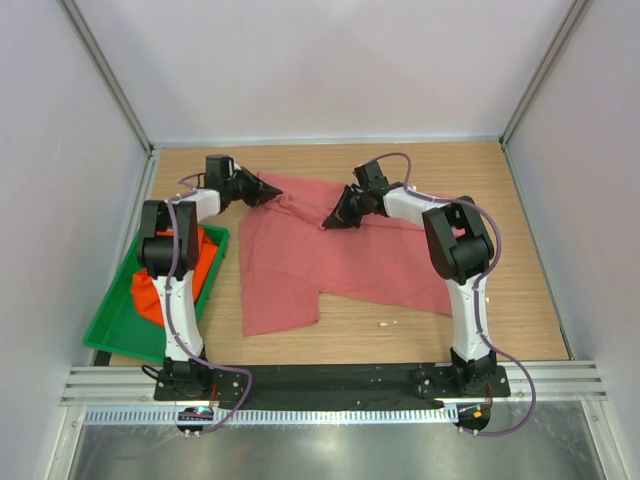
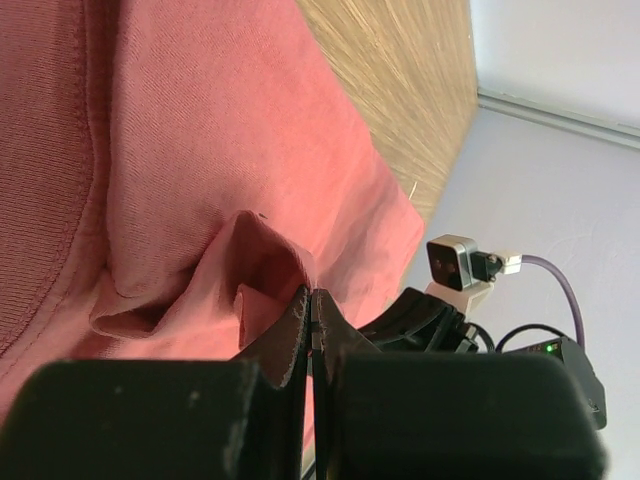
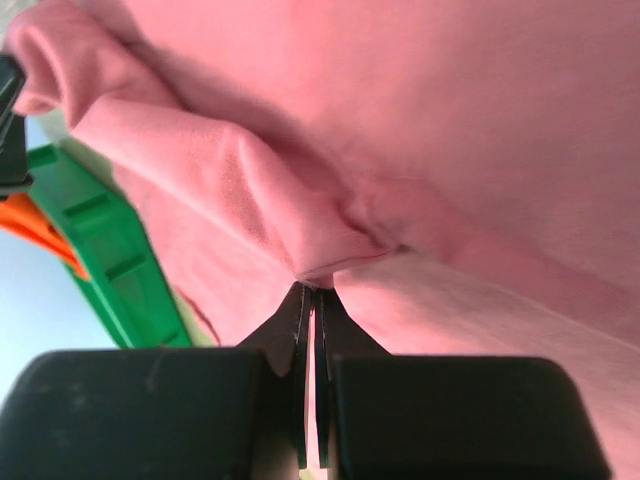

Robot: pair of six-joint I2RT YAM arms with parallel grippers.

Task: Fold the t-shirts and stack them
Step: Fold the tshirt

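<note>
Both jaws grip the unfolded rose-pink cloth t-shirt (image 1: 290, 270); the orange cloth t-shirt (image 1: 145, 295) waits in the green plastic tray (image 1: 110, 335)

**Top view.** Bright, even, diffuse light falls from above. The white walls (image 1: 330, 60) are almost free of shadow, and the arms cast only faint, soft-edged shadows on the wooden table (image 1: 420, 330). The metal strip (image 1: 330, 450) at the near edge shows a dull sheen. The straight frame rails splay outward toward the corners, a wide-angle effect.

**Left wrist view.** The pink t-shirt (image 2: 200, 130) is sharp enough to show its weave. The wood grain beyond it is streaked and blurred. The left gripper (image 2: 310, 303) is dark and out of focus.

**Right wrist view.** The cloth is softly focused and brightest at the lower right, with deep shadow under the pinched fold. The right gripper (image 3: 312, 295) is underexposed.
</note>
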